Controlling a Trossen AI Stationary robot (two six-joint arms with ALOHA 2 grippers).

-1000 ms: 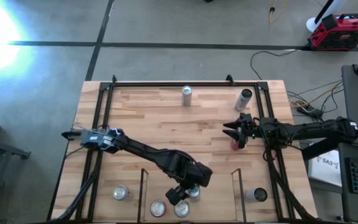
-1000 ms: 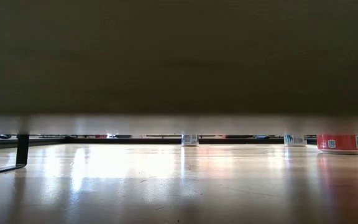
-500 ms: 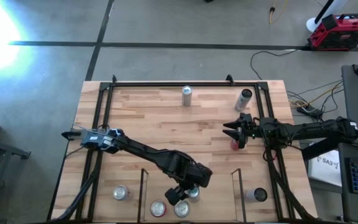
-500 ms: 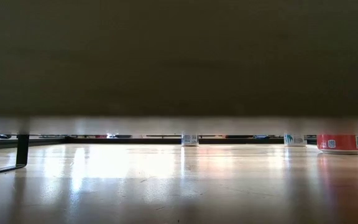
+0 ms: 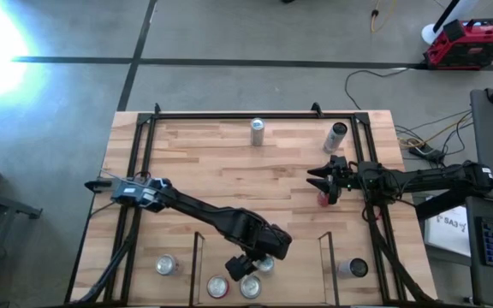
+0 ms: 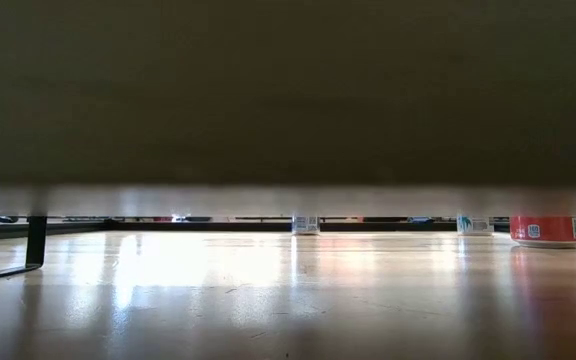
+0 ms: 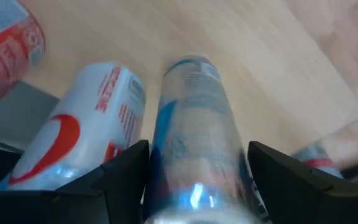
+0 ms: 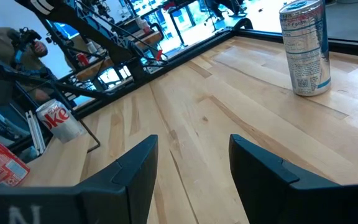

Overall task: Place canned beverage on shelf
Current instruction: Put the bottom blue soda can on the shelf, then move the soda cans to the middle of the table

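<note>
On shelf (image 5: 198, 257): three cans; five elsewhere on table (image 5: 229, 162).

Shelf (image 5: 200, 257) sits at the near edge of the surface (image 5: 229, 171), midway along it. Three cans stand inside: one (image 5: 218, 287) toward the left rail, one (image 5: 250, 287) just beside it, one (image 5: 266, 264) behind that, between the left end effector (image 5: 245, 269) fingers. Outside the left rail, a can (image 5: 166, 265); outside the right rail, another (image 5: 357, 268). Far edge: a can (image 5: 258, 131) at centre, a tilted can (image 5: 337, 135) to its right. Right end effector (image 5: 319, 181) hovers right of centre, over a can (image 5: 323, 198).
</note>
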